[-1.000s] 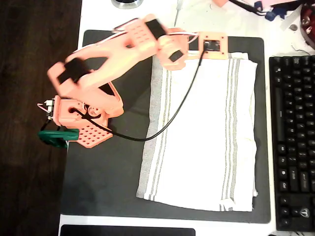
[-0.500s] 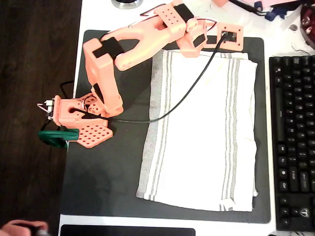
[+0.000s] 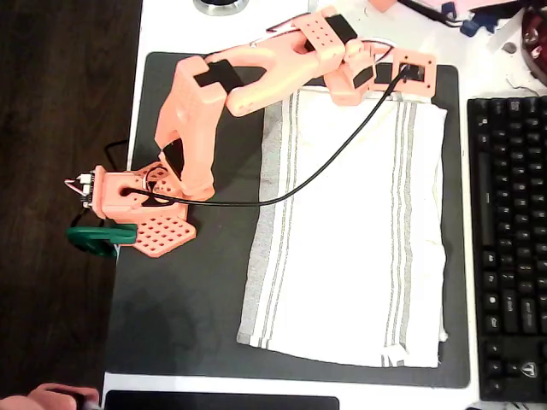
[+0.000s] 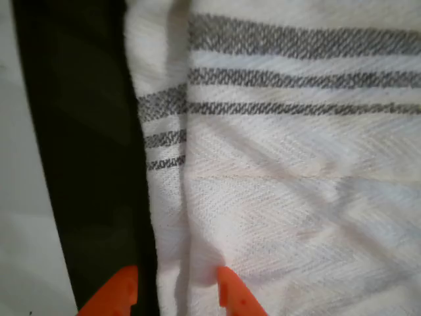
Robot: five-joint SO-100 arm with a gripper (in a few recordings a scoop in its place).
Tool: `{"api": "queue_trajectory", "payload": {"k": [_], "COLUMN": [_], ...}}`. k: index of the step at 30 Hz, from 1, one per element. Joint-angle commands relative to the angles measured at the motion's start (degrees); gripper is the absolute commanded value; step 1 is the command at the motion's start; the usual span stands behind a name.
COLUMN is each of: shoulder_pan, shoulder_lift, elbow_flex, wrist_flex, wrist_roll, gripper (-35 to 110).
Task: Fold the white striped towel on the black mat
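Since the earlier frames your arm has swung further toward 1 o'clock in the overhead view; gripper (image 3: 408, 75) now sits over the towel's top edge near its 1 o'clock corner. White striped towel (image 3: 350, 231) hasn't shifted: lies flat on the black mat (image 3: 188, 307), mostly on the mat's 3 o'clock half, stripes running 12 to 6. Keyboard (image 3: 508, 248) at 3 o'clock, off the mat. Wrist view: gripper (image 4: 176, 293) w/ jaws parted, orange fingertips (image 4: 231, 289) straddling the towel's (image 4: 289, 197) edge, one tip over the mat (image 4: 85, 145), other over cloth. Nothing pinched yet.
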Motion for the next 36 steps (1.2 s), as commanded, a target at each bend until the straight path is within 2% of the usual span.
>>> {"api": "queue_trajectory", "payload": {"k": [1, 9, 14, 26, 36], "shoulder_pan": [-0.5, -0.8, -1.2, -3.0, -8.7], "shoulder_lift": [-0.3, -3.4, -3.9, 2.2, 3.5], "elbow_flex": [-1.1, -1.6, -1.7, -1.8, -12.9], "wrist_flex": [-0.1, -1.2, -1.1, 2.5, 10.5], "wrist_roll": [0.0, -0.4, -0.9, 0.6, 5.8], "gripper": [17, 15, 0, 0, 0]}}
